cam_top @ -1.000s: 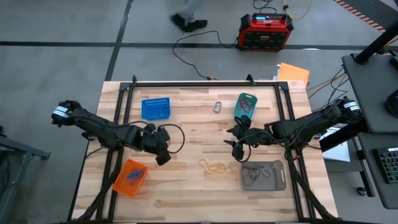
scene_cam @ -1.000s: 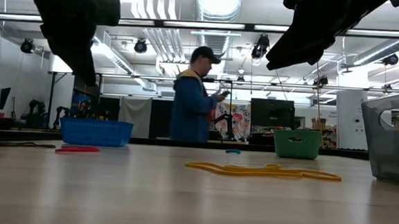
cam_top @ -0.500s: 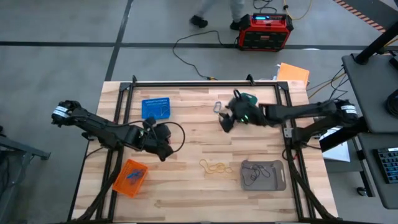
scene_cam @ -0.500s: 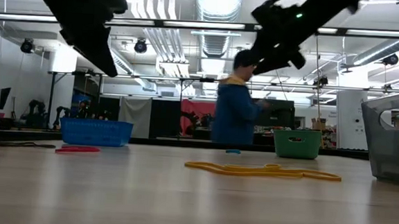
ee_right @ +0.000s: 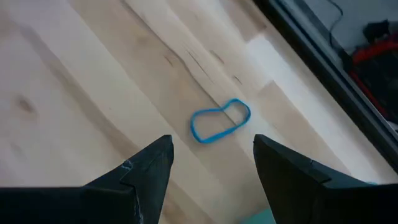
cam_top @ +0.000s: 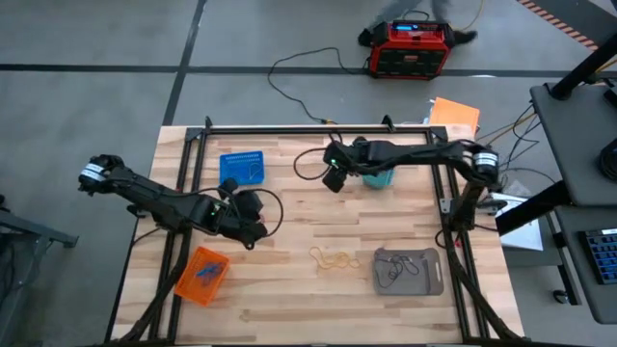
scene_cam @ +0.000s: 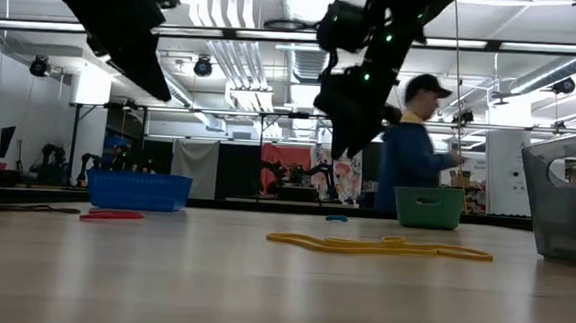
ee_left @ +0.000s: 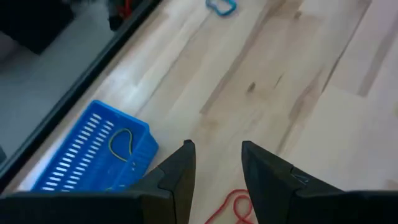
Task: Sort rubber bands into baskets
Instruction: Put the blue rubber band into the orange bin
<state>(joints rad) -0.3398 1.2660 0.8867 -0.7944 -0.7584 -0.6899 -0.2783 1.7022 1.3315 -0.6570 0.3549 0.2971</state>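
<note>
Two arms up: left gripper (cam_top: 253, 229), fingers parted and empty, has edged toward the blue basket (cam_top: 241, 168) at its 12 o'clock. Right gripper (cam_top: 333, 178) has swung across, half open over the blue band (ee_right: 219, 121); a pickup looks next. Yellow bands (cam_top: 333, 258) wait at 6 o'clock.

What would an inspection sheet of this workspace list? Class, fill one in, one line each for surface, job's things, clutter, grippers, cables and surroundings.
Surface: wooden table, bare planks over most of it.
Job's things: blue basket, orange basket, grey basket, teal basket; yellow rubber bands loose mid-table; blue rubber band and red rubber band loose.
Clutter: nothing seen.
Grippers: left gripper hangs near the blue basket, jaws apart, empty; right gripper hangs above the blue rubber band, jaws open, empty.
Cables: black cable on the floor.
Surroundings: red-and-black box; person behind the table.
</note>
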